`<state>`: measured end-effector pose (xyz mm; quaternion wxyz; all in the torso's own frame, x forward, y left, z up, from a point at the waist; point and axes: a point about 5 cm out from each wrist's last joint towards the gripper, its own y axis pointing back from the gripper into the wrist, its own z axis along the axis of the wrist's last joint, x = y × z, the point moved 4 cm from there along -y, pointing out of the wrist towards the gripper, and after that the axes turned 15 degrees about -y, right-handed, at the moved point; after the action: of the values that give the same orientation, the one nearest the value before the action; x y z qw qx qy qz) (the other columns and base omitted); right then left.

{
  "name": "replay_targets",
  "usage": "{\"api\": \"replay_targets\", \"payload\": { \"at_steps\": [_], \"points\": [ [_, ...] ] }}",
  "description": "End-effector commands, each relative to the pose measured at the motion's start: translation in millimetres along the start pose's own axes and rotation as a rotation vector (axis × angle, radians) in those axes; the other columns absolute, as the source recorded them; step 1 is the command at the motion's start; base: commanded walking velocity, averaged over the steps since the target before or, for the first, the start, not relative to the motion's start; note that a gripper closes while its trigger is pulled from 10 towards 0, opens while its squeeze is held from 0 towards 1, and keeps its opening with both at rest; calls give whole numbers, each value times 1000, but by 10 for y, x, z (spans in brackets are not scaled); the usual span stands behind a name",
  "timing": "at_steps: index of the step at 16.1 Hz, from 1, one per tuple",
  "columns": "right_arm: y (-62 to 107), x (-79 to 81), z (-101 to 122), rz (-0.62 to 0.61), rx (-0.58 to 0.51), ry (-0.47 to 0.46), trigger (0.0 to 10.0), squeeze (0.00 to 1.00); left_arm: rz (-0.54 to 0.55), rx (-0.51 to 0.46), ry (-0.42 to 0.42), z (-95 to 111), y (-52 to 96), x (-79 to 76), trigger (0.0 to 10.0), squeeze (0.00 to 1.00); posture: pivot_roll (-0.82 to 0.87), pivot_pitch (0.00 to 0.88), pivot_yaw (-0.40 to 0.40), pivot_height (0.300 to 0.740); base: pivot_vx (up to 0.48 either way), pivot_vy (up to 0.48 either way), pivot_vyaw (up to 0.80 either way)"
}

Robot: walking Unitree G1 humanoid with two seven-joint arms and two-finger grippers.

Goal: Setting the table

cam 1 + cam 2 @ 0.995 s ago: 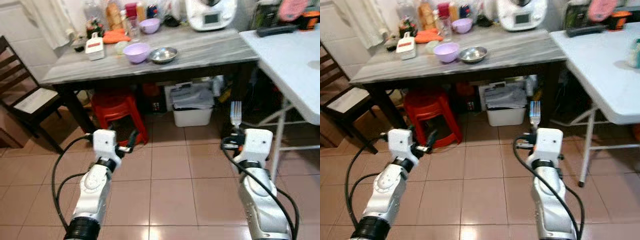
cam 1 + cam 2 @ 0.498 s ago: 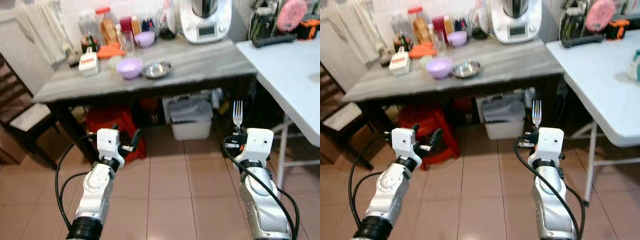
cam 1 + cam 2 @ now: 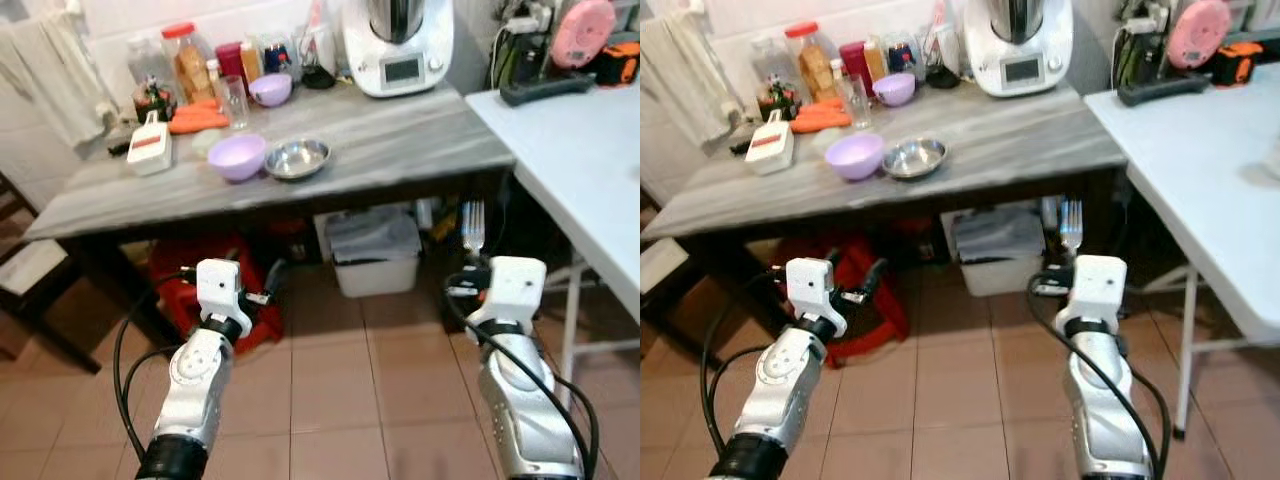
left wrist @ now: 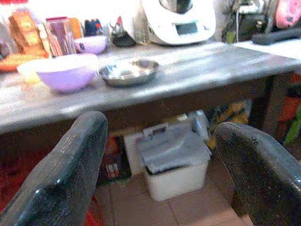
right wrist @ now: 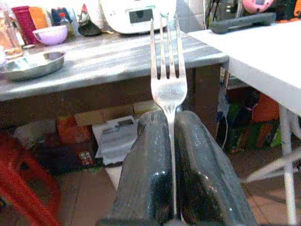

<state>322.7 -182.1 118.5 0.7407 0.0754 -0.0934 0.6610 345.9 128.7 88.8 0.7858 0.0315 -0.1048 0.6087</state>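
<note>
A silver fork (image 5: 167, 80) lies about level, tines forward, clamped between the fingers of my right gripper (image 5: 171, 127); from the head camera the fork (image 3: 472, 226) shows beyond the right wrist in front of the grey table's edge. My left gripper (image 4: 160, 141) is open, holding nothing, its fingers (image 3: 270, 277) low in front of the grey marble-topped table (image 3: 400, 130). On that table sit a lilac bowl (image 3: 237, 156) and a steel dish (image 3: 298, 157). A white table (image 3: 590, 150) stands to the right.
Jars, bottles, carrots, a second lilac bowl (image 3: 270, 88) and a white kitchen machine (image 3: 398, 45) crowd the grey table's back. Under it are a red stool (image 3: 205, 290) and a white bin (image 3: 375, 250). A dark chair (image 3: 30, 290) stands at the left. The floor is tiled.
The camera has come closer to the grey table, which now sits lower and larger in view. Both arms keep their pose, the fork still held about level.
</note>
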Motion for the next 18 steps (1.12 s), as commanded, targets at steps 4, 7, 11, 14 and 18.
{"api": "replay_targets", "payload": {
  "at_steps": [4, 7, 11, 14, 18],
  "points": [
    [-12, 151, 17, 39, -11, -14, 10000, 0, 25, 8, -21, -8, 16, 129, 10000, 0, -104, 0, 148, 740, 480, 0, 0],
    [-20, 153, 26, 42, -14, -9, 10000, 0, 20, 8, -17, -9, 8, 111, 10000, 0, -106, 0, 147, 740, 480, 0, 288],
    [-10, 137, 11, 41, -9, -4, 10000, 0, 19, 8, -16, -12, 5, 100, 10000, 0, -109, 0, 144, 740, 480, 0, 109],
    [-17, 130, 15, 42, -10, -2, 10000, 0, 19, 8, -14, -14, 5, 92, 10000, 0, -108, 0, 142, 740, 377, 0, 467],
    [-19, 140, 15, 50, -9, 0, 10000, 0, 25, 5, -14, -8, 3, 93, 10000, 0, -107, 0, 140, 740, 367, 0, 130]
  ]
}}
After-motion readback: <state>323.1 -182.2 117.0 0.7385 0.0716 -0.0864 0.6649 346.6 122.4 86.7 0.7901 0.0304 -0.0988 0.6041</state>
